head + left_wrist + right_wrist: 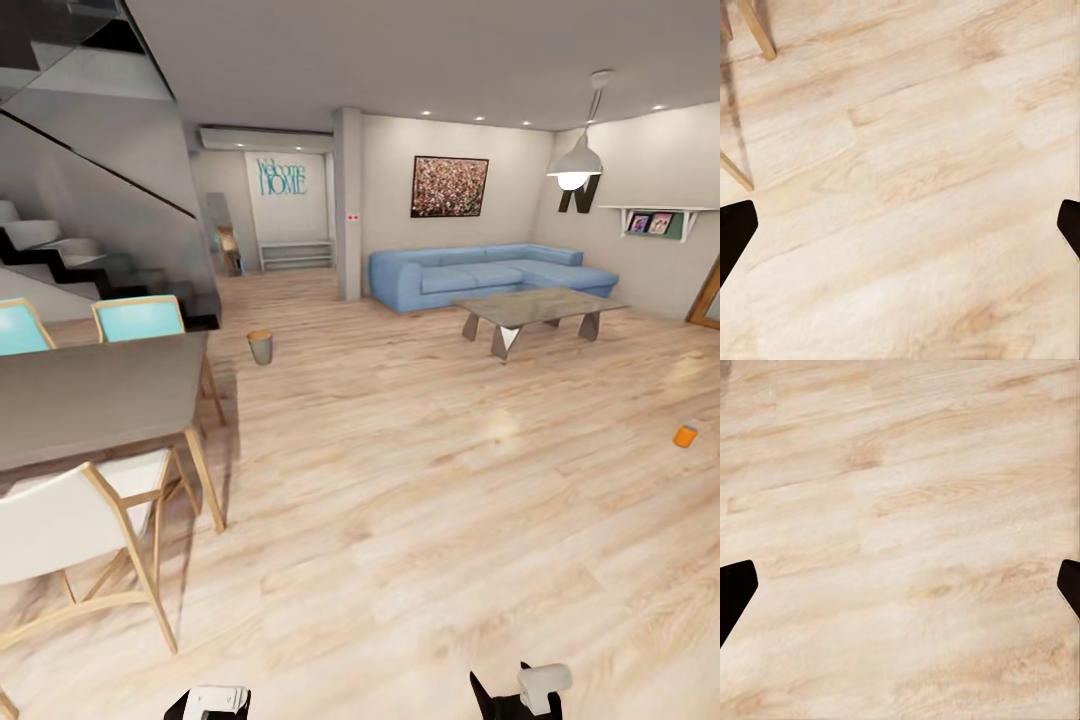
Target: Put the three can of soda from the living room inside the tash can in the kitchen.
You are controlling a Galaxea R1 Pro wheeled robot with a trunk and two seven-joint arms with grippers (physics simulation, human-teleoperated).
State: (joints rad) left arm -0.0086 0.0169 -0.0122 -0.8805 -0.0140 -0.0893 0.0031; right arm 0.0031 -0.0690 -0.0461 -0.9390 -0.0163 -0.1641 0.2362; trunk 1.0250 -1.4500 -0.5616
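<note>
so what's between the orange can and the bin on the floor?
Bare wood floor in the head view. Nothing lies between the orange can and the bin; the coffee table sits behind that stretch, the dining table off to its left.

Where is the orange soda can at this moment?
In the head view, the orange soda can lies on the wood floor at far right, nearer the camera than the coffee table.

both chairs (70, 530) edge-cropped — orange can (685, 436) too small for detail
</note>
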